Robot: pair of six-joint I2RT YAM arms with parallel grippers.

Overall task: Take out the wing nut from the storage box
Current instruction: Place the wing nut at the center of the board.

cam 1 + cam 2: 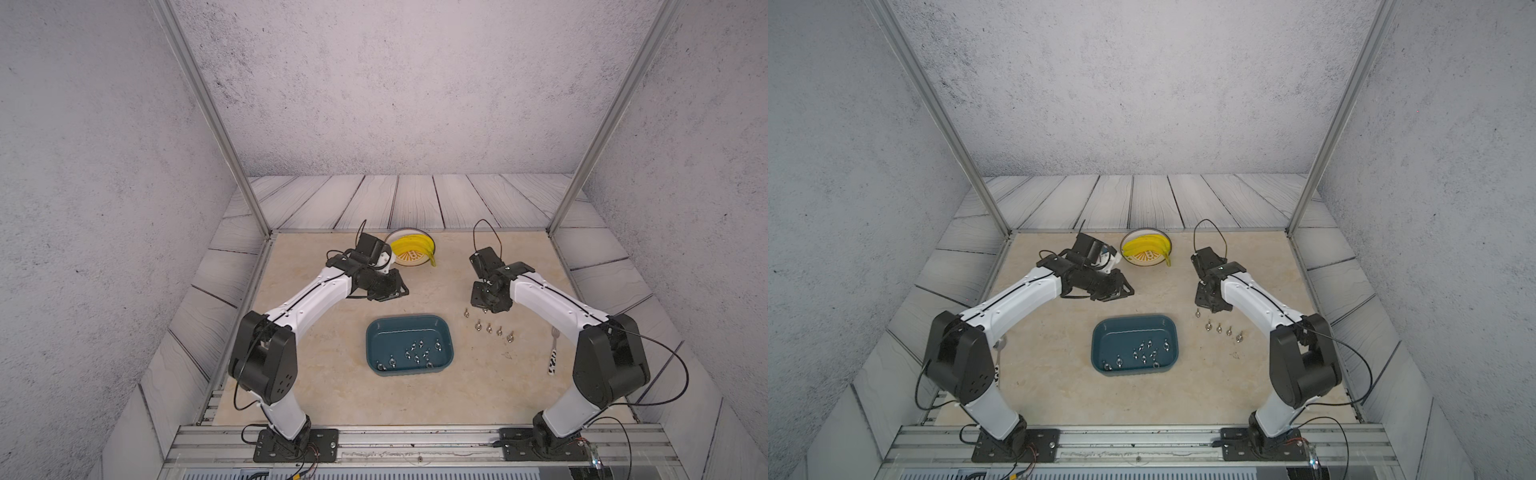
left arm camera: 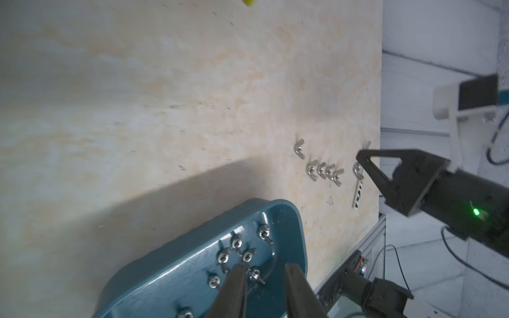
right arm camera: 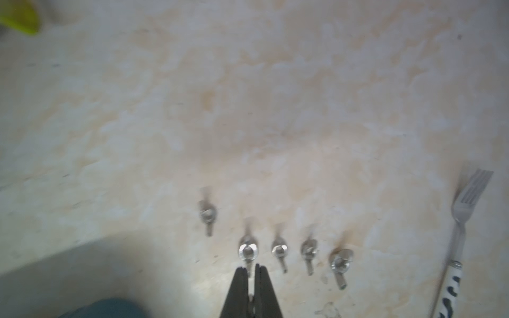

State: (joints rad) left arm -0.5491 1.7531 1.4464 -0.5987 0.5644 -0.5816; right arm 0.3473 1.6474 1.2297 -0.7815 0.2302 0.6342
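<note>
Right of storage box [image 1: 399, 332], wing nuts [image 1: 489, 328], fork [image 1: 554, 347]

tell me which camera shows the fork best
right wrist: the fork is close, with tines and spotted handle clear, though the handle end is cut off. in a top view it is whole but tiny. left wrist shows it small and partly hidden.

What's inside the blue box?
About nine small shiny wing nuts lie loose on the storage box floor. In the left wrist view the left gripper covers part of the floor.
</note>
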